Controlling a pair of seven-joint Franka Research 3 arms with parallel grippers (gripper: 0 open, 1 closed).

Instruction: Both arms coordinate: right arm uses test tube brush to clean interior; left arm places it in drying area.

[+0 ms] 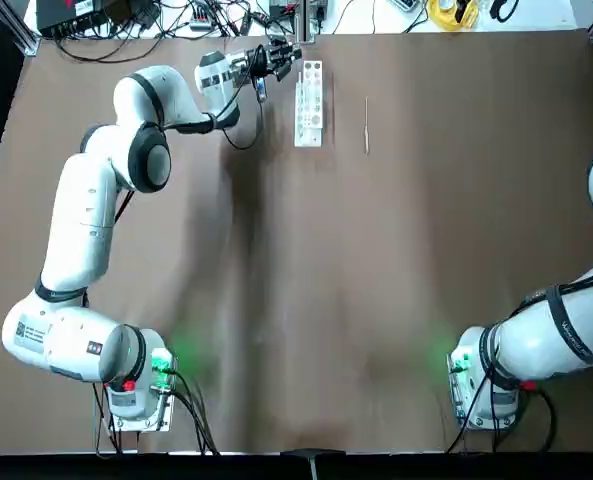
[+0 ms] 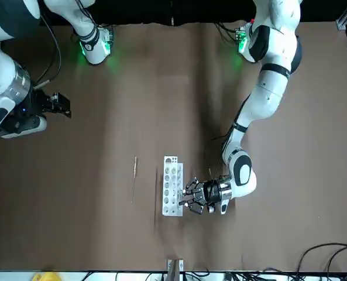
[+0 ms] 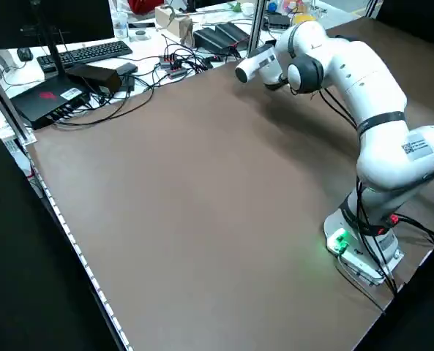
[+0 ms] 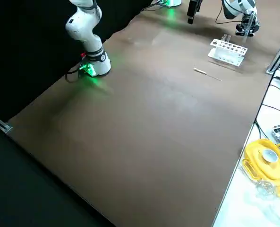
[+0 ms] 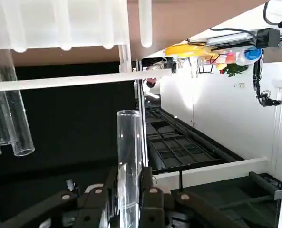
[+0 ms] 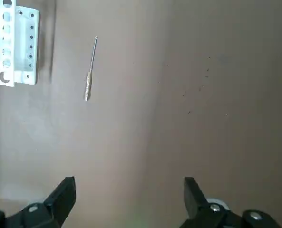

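**Tube gripped beside the rack, brush untouched**

You have a clear glass test tube (image 5: 129, 156) clamped in the left gripper (image 2: 192, 196), just beside the white rectangular rack with round holes (image 1: 309, 102). The thin pale wire brush (image 1: 366, 125) lies flat on the brown table (image 1: 376, 280), near the rack's other side. The right gripper (image 6: 129, 197) hangs well away from the rack, fingers spread and empty. Racking now would likely skip cleaning; the tube could also knock the rack. Overhead, the tube is hard to make out.

White drying area (image 1: 309, 103), pale whitish test tube brush (image 1: 366, 125), brown table (image 1: 376, 270), white left arm (image 1: 86, 215) with grey caps
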